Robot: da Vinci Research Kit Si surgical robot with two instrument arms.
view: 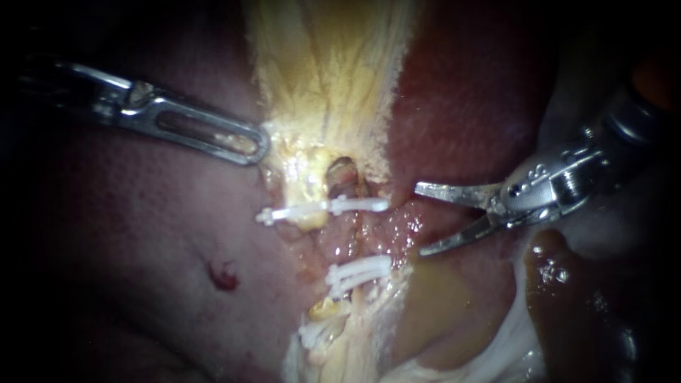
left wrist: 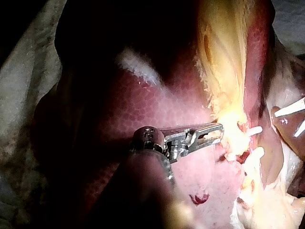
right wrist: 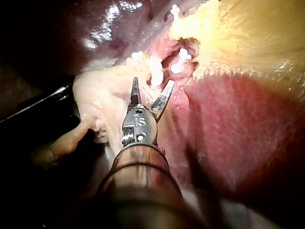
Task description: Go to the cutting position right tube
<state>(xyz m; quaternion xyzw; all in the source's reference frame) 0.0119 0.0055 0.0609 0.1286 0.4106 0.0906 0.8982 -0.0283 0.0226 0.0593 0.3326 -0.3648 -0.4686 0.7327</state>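
R instrument (view: pixel 418 218) sits closest to the endoscope, shaft coming in from upper right. Its hand is released: two curved blades spread wide w/ nothing between them. Blade tips point at the clipped strip and stop just beside it, not touching. Right tube (view: pixel 360 237) is the thin reddish strand running betw. the upper clip (view: pixel 358 206) and the mid clips (view: pixel 358 273); it lies level w/ the gap betw. the blades. It's slim and hard to trace further. A third clip group (view: pixel 316 333) lies lower down, and another clip (view: pixel 291 213) sits left of the upper one.

L instrument (view: pixel 261 149) comes in from the left. Its slotted hand is clenched on the edge of the yellow tissue (view: pixel 326 71), which fans upward from the clips. Liver (view: pixel 142 248) lies under and around it, w/ a small red spot (view: pixel 223 276). A yellow-brown fluid pool (view: pixel 440 305) sits below the R blades.

R wrist view: R instrument (right wrist: pixel 152 82) w/ blades apart, a white clip (right wrist: pixel 155 71) just ahead of the tips; contact can't be judged.

L wrist view: L instrument (left wrist: pixel 222 132) nips the yellow tissue (left wrist: pixel 224 57) at its tip; R instrument (left wrist: pixel 286 124) shows beyond that tissue, blades apart
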